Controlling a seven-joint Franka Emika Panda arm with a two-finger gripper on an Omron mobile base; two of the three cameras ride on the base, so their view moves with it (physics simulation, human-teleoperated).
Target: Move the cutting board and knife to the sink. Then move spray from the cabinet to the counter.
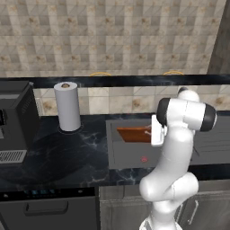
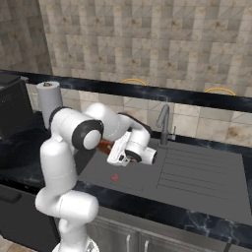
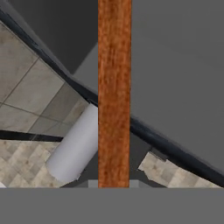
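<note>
Over the sink, gripper clamps cutting board.

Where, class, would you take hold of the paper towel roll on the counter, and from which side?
Grip the paper towel roll around its middle, coming in level from the open front. It stands upright on the counter, so its curved sides face the fingers; the wall sits close behind it.

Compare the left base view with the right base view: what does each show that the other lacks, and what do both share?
Left only: the coffee machine's front with its drip tray. Right only: the faucet. Both: the paper towel roll, the board at the sink, the counter and the arm.
</note>
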